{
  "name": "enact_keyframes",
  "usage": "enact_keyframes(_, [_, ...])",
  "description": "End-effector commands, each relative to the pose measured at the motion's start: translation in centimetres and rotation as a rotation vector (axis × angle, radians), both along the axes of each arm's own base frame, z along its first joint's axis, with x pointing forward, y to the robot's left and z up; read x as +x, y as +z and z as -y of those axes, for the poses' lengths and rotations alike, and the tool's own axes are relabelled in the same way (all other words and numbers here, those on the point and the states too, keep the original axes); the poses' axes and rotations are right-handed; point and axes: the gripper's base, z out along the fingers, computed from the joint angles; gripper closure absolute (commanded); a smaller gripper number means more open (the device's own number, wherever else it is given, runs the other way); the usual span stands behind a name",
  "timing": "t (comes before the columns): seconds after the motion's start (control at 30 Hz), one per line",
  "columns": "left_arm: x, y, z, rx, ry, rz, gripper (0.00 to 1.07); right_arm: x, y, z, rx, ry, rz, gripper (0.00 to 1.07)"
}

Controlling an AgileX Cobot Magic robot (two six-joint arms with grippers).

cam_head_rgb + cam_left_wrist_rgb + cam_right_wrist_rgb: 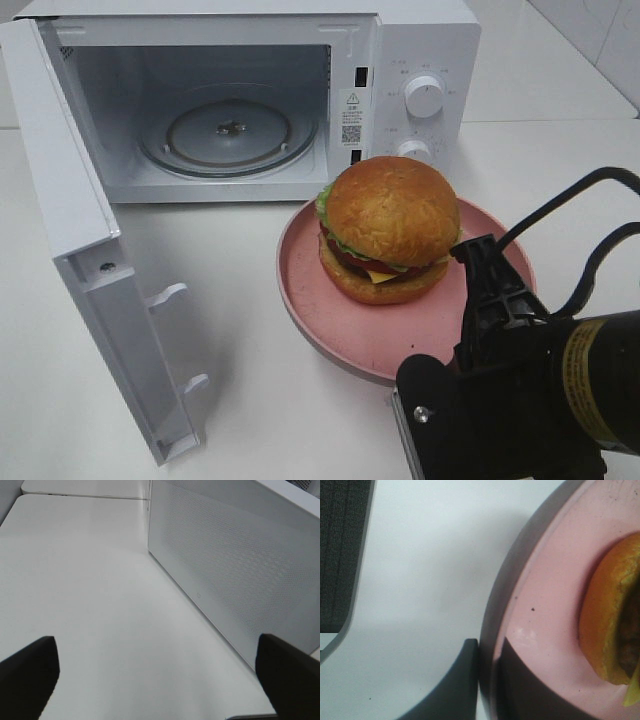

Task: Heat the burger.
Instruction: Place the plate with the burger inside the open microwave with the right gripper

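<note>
Farthest left, my left gripper (160, 677) hangs with its jaws spread wide and nothing between them, over the bare white tabletop (90, 590) on the outer side of the white perforated microwave door (240, 565). That door is swung fully open. Beyond it is the boxy white microwave (420, 40), its cavity exposed and the round glass turntable (228, 130) bare.

In front of the oven's control panel, just right of the cavity, the burger (388, 230) sits on a round pink plate (300, 300) with a glossy golden-brown bun, lettuce, tomato and cheese showing at its side. It rests toward the far half of the plate, upright and not yet inside the oven.

I judge the burger light but soft and loosely stacked. Squeezing the bun would crush it, and the layers could slide over one another, so I would not take it directly. The plate looks stiff and is the better handle.

At the right, my right gripper (487, 645) is closed tight on the plate's near rim, one finger under the lip and one on top, well clear of the bun. Held by one edge, the plate will want to sag on the far side where the burger's weight sits. I would carry it level and slowly, since a tilt could send the burger skating across the smooth surface.
</note>
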Motion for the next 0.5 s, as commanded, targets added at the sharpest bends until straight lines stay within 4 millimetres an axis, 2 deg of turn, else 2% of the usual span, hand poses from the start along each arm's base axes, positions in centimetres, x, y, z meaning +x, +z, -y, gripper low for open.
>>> enact_keyframes(0.03, [-0.18, 0.01, -0.04, -0.004, 0.002, 0.026, 0.07, 0.05, 0.45, -0.48, -0.003, 0.113, 0.055, 1.07])
enact_keyframes(0.5, [-0.18, 0.01, -0.04, -0.004, 0.002, 0.026, 0.07, -0.08, 0.59, -1.06, -0.012, 0.263, 0.093, 1.07])
